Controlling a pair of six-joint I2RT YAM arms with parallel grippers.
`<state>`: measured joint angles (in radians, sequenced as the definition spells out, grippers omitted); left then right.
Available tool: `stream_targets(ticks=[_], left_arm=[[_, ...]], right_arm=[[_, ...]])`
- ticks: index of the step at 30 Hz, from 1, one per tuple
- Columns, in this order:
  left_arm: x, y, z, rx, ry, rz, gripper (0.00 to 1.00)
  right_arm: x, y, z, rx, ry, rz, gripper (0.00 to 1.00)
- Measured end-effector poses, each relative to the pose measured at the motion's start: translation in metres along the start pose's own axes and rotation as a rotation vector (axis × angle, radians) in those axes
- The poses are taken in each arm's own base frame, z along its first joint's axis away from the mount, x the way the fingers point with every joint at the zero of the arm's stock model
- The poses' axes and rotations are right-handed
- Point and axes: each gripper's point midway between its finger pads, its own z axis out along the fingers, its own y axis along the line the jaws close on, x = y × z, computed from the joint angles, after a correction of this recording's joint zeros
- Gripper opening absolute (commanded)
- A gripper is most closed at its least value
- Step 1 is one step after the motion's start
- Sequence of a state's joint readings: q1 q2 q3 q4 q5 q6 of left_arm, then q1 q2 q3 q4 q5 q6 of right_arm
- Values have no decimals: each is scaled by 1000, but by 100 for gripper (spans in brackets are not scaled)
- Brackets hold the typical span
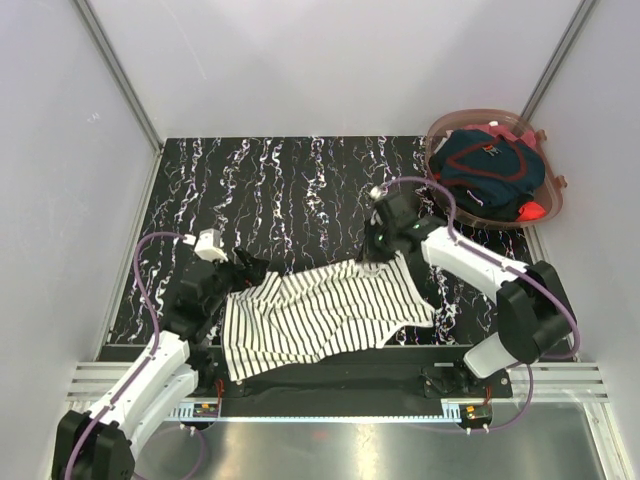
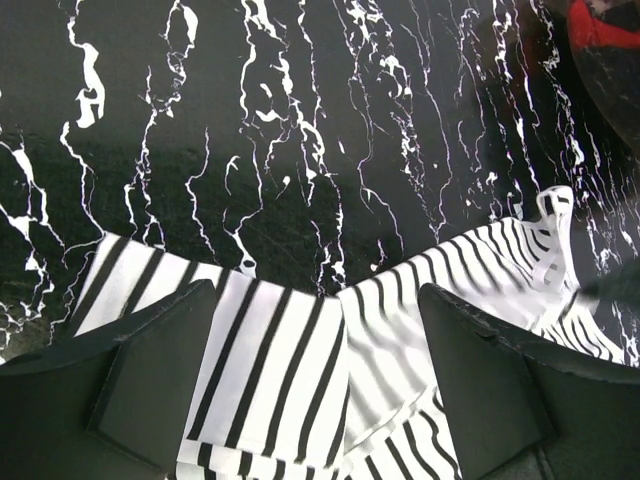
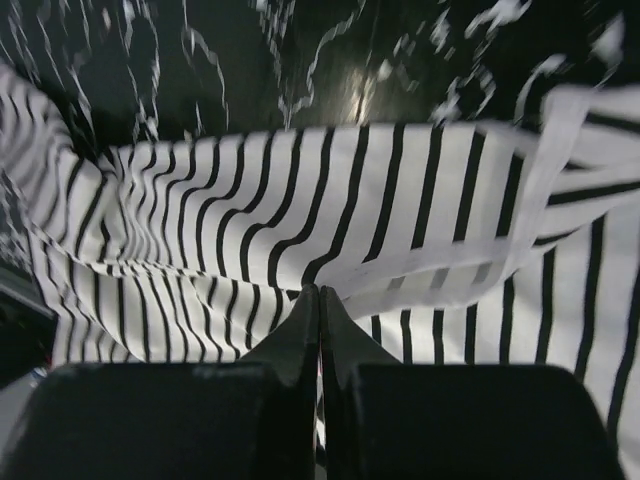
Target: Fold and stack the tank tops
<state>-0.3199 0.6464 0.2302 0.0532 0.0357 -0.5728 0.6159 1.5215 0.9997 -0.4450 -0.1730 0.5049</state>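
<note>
The white tank top with navy stripes lies rumpled on the black marbled table near the front edge. My left gripper is open over its left upper corner, with the striped cloth lying between its fingers. My right gripper is shut on the top's right upper edge; the wrist view shows the fingertips pinched on the striped cloth, which is lifted a little. The dark navy tank top with red trim lies bunched in a basket at the back right.
The clear pinkish basket stands at the table's back right corner. White walls enclose the table on three sides. A metal rail runs along the front edge by the arm bases.
</note>
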Motion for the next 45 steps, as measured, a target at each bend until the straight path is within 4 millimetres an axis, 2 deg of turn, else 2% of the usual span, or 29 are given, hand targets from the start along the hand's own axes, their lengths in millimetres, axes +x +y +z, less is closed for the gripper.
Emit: stream_targets(ticks=[4, 6, 9, 12, 14, 16, 22, 24, 30, 42, 45], left_arm=[[-6, -5, 2, 3, -1, -4, 88], [-10, -7, 2, 2, -2, -5, 88], [-13, -7, 4, -19, 0, -10, 85], [-12, -1, 7, -57, 11, -22, 76], [-9, 3, 9, -85, 28, -32, 65], [-6, 7, 11, -111, 48, -38, 61], [2, 21, 10, -200, 96, -60, 59], [6, 29, 8, -245, 105, -66, 56], [24, 47, 6, -332, 170, -68, 56], [38, 48, 1, -339, 218, -110, 53], [45, 51, 2, -350, 246, -112, 49]], right_arm=[[-70, -24, -20, 42, -172, 86, 0], [-91, -38, -27, 78, -244, 112, 0], [-103, -53, -29, 139, -301, 126, 0], [-106, -62, -27, 181, -331, 126, 0], [-106, -69, -24, 203, -347, 129, 0], [-102, -74, -19, 214, -353, 130, 0], [-89, -91, -7, 250, -361, 135, 0], [-87, -93, -4, 252, -363, 138, 0], [-87, -96, -1, 252, -380, 139, 0], [-88, -98, 0, 257, -400, 141, 0], [-88, -99, 0, 257, -401, 141, 0]])
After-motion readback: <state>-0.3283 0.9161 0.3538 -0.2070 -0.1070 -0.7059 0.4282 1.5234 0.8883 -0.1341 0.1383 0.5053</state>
